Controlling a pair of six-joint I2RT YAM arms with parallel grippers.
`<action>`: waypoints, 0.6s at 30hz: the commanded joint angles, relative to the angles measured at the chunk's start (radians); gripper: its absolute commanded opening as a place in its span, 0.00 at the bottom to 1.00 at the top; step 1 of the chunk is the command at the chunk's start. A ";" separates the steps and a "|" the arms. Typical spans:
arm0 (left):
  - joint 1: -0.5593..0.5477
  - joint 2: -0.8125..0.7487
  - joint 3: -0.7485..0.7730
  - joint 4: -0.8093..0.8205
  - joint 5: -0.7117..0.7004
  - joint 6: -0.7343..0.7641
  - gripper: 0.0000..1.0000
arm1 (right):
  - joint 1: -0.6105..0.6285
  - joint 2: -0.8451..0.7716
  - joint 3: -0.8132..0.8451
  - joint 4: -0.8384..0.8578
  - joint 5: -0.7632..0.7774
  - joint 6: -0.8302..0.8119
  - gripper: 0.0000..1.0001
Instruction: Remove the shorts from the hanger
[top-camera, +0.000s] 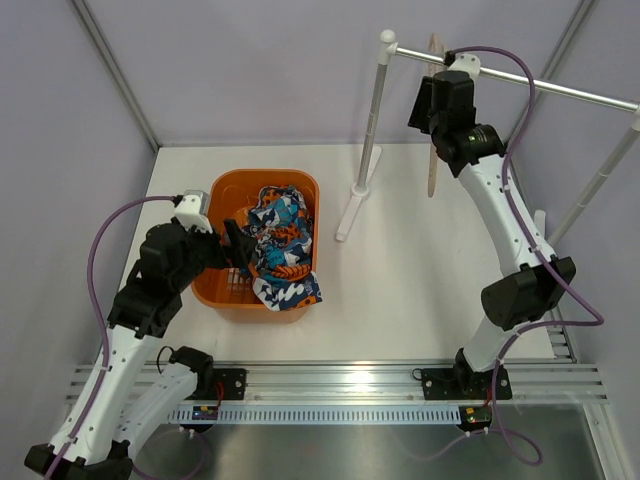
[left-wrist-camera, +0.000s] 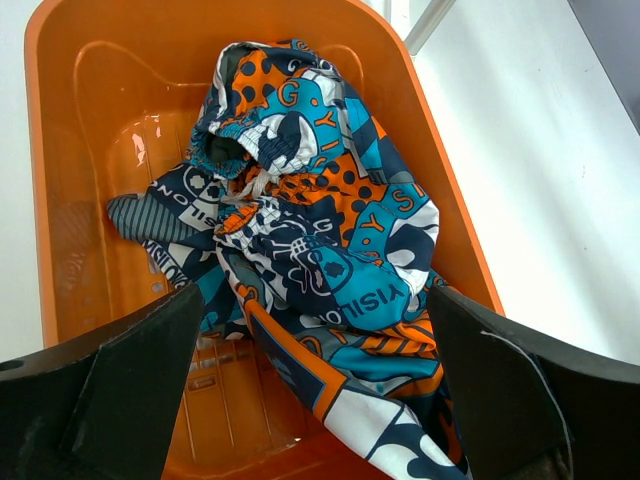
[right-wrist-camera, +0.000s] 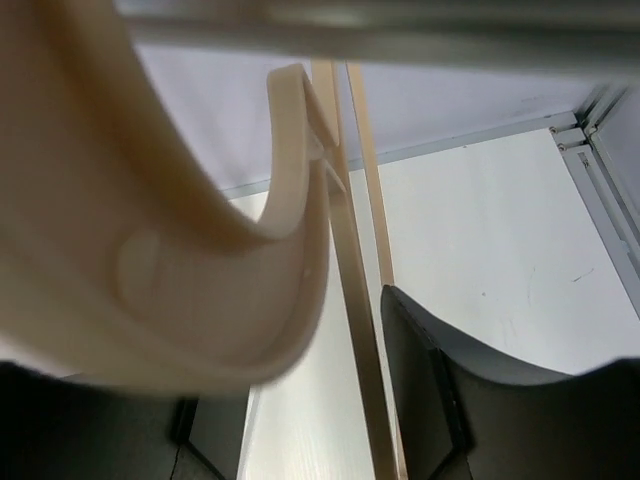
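The shorts (top-camera: 282, 245), printed in blue, teal, orange and white, lie crumpled in the orange basket (top-camera: 225, 195), one leg draped over its near rim. My left gripper (top-camera: 238, 255) hovers at the basket's near edge. In the left wrist view the shorts (left-wrist-camera: 320, 220) lie beneath that gripper (left-wrist-camera: 315, 390), whose jaws stand wide and hold nothing. The beige hanger (top-camera: 432, 120) hangs bare from the rail, with my right gripper (top-camera: 425, 100) beside it. In the right wrist view the hanger's hook (right-wrist-camera: 290, 200) curls over the rail and its thin bars pass between the parted fingers of the right gripper (right-wrist-camera: 290, 440).
A grey metal rail (top-camera: 560, 90) runs across the back right on white posts (top-camera: 372, 120) with a foot on the table. The orange basket (left-wrist-camera: 80, 150) sits left of centre. Purple cables trail from both arms. Enclosure walls close in the sides and back.
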 joint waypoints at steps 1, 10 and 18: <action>-0.002 0.001 0.001 0.037 -0.010 0.016 0.99 | -0.007 -0.115 -0.009 0.000 -0.016 0.015 0.61; -0.002 -0.005 0.000 0.026 -0.021 0.016 0.99 | -0.007 -0.299 -0.147 -0.009 -0.059 0.054 0.79; -0.002 -0.012 -0.003 0.025 -0.039 0.019 0.99 | -0.006 -0.669 -0.509 0.123 -0.131 0.098 0.99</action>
